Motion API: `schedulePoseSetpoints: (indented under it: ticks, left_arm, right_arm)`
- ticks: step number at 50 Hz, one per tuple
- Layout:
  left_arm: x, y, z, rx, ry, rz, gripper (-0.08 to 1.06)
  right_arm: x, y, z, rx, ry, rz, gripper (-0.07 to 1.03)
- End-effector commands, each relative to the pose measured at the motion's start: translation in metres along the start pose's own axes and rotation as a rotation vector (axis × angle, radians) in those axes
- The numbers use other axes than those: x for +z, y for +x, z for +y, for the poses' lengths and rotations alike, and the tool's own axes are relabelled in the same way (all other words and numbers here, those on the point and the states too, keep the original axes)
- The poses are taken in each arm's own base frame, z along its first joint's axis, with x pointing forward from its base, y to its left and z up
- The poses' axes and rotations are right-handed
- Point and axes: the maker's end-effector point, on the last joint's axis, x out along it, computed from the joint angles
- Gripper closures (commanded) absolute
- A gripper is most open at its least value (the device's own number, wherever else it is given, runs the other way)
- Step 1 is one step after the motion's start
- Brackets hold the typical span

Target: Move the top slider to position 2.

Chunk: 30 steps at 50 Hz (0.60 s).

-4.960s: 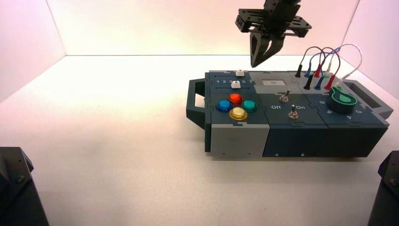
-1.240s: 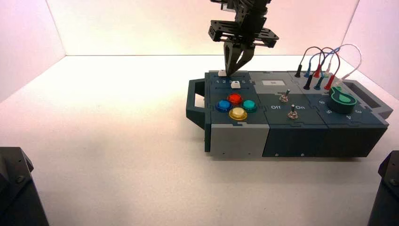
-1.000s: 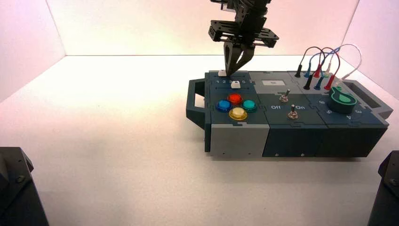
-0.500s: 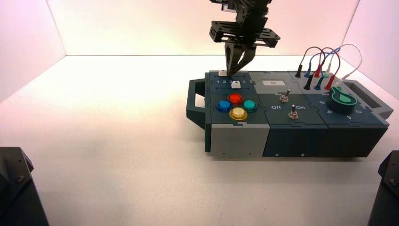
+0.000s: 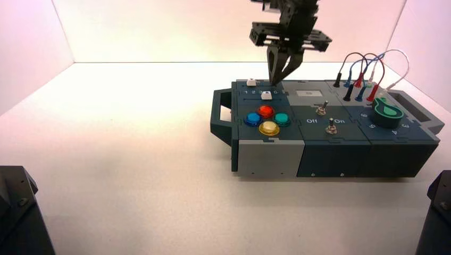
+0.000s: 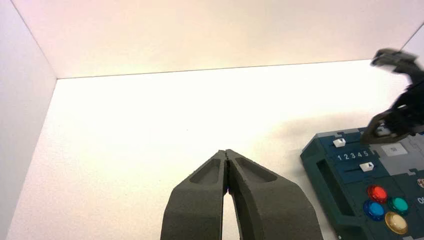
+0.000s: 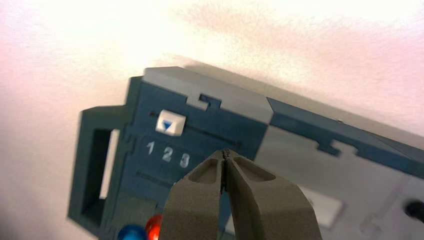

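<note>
The right gripper (image 5: 273, 84) hangs over the far left part of the box (image 5: 332, 159), its fingers together, with nothing between them. Its tips are to the right of the top slider (image 5: 251, 82) and apart from it. That slider's white knob, marked with a blue arrow, sits near the box's far left corner, beside the low end of the 1-5 numeral row; it stands by 1 and position 2 (image 7: 167, 154), but whether it is exactly on 2 I cannot tell. On the box's near side of the numerals is the lower slider (image 5: 266, 95), its white knob by the high end of the row. Nearer still on the box's left part are four round buttons: red (image 5: 265, 111), blue (image 5: 253, 119), green (image 5: 282, 119) and yellow (image 5: 269, 128). Two switches (image 5: 321, 109) stand at the middle of the box; a green dial (image 5: 387, 112) and the wires (image 5: 367, 61) are on its right part. The left gripper (image 6: 226, 154) waits well apart from the box, off to its left, fingers together and nothing held.
</note>
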Motion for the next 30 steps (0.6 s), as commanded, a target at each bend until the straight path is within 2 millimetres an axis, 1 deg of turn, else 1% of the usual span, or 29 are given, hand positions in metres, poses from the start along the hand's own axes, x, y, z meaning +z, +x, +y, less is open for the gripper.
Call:
schedulePoseSetpoints:
  ticks: [1, 6, 9, 14, 20, 30]
  left_arm:
    - [0.007, -0.001, 0.001, 0.004, 0.004, -0.019, 1.01]
    - [0.006, -0.001, 0.001, 0.004, 0.003, -0.017, 1.01]
    - [0.006, -0.001, 0.001, 0.004, 0.003, -0.017, 1.01]
    - [0.006, -0.001, 0.001, 0.004, 0.003, -0.017, 1.01]
    - [0.006, 0.0, 0.001, 0.004, 0.003, -0.014, 1.01]
    - [0.006, 0.0, 0.001, 0.004, 0.003, -0.014, 1.01]
  right_arm:
    - [0.009, -0.042, 0.009, 0.021, -0.03, -0.114, 0.98]
    - [0.006, -0.065, 0.018, 0.038, -0.064, -0.17, 0.98]
    - [0.004, -0.074, 0.022, 0.043, -0.079, -0.191, 0.98]
    - [-0.002, -0.082, 0.025, 0.051, -0.089, -0.207, 0.98]
    - [-0.01, -0.084, 0.024, 0.051, -0.091, -0.207, 0.98]
    - [-0.019, -0.08, 0.021, 0.046, -0.091, -0.185, 0.98]
